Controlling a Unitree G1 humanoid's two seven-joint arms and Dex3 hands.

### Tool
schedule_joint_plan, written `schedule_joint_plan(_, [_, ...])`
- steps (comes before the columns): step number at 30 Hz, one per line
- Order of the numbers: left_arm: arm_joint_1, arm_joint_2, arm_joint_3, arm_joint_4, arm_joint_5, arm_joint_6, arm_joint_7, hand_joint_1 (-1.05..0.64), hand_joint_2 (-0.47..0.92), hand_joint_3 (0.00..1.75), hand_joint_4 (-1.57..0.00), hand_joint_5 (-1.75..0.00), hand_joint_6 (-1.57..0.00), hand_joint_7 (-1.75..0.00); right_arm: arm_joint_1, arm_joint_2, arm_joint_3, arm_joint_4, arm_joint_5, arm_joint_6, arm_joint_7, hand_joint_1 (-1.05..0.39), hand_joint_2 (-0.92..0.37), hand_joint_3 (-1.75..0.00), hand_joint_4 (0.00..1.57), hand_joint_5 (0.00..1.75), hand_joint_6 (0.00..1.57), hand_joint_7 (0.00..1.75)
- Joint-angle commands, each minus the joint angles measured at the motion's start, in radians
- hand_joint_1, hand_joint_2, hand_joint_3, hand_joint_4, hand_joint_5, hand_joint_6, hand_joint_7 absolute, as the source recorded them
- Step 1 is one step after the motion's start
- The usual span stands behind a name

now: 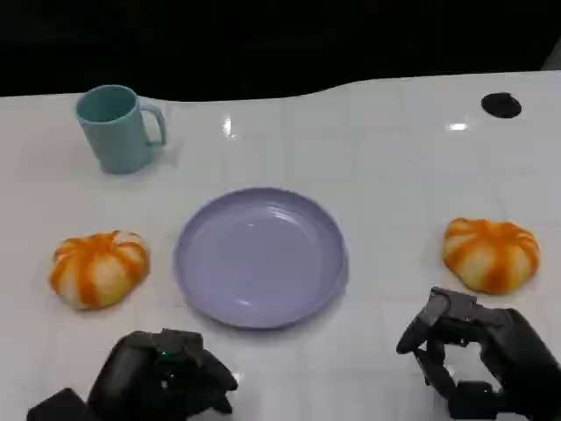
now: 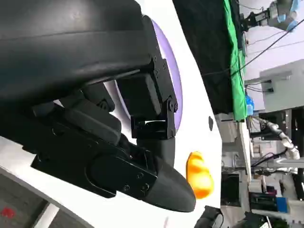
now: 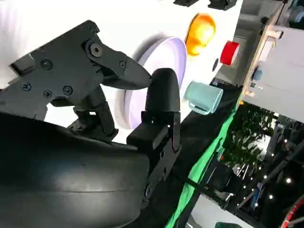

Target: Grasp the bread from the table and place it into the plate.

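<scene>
White tabletop point(image 1: 394, 175), lavender plate point(image 1: 261, 256) at centre, bare. Two orange-and-white bread buns: the left bun point(image 1: 98, 267) sits on the table just beside the plate on the robot's left, the right bun point(image 1: 491, 253) lies further off on the robot's right, apart from the plate. Neither is held; both rest on the table, so the grasp is not yet made. The buns flank the plate, one within each arm's side, which looks like a layout meant to let either hand take the nearer piece. Left hand point(image 1: 166, 375) low at the near edge, fingers curled in toward the palm with nothing in them, near the left bun but not touching it. Right hand point(image 1: 469, 355) just below the right bun, thumb and fingers closed in a hooked pose, empty; by position it seems the readier to reach. A teal mug point(image 1: 118, 127) stands upright at the far left, handle toward the plate, well apart from both hands. Small black disc point(image 1: 500, 105) at the far right of the table. The left wrist view gives the plate's rim behind the left hand's fingers point(image 2: 152, 109) and the right bun beyond; the right wrist view gives the opposite line — plate, mug and left bun past the right hand — plus room clutter, green cloth and a red object off the table, which the head view lacks.
</scene>
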Motion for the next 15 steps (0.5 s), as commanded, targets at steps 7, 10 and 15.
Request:
schedule_joint_plan(7, [0.015, 0.008, 0.007, -0.028, -0.011, 0.000, -0.002, -1.05, 0.90, 0.00, -1.19, -1.01, -1.30, -0.68, 0.015, -0.009, -0.003, -0.016, 0.011, -0.003, 0.009, -0.21, -0.56, -1.02, 0.79, 1.66, 0.77, 1.29])
schedule_joint_plan(10, [0.016, 0.012, 0.005, -0.027, 0.002, -0.007, 0.007, -1.05, 0.91, 0.01, -1.19, -1.01, -1.29, -0.67, 0.017, -0.010, -0.005, -0.020, 0.010, 0.010, 0.009, -0.21, -0.56, -1.01, 0.81, 1.71, 0.77, 1.31])
schedule_joint_plan(15, [0.010, 0.012, 0.009, -0.022, -0.005, -0.002, 0.001, -1.05, 0.91, 0.00, -1.19, -1.01, -1.29, -0.68, 0.011, -0.012, -0.008, -0.018, 0.004, 0.006, 0.007, -0.19, -0.54, -1.09, 0.78, 1.67, 0.76, 1.30])
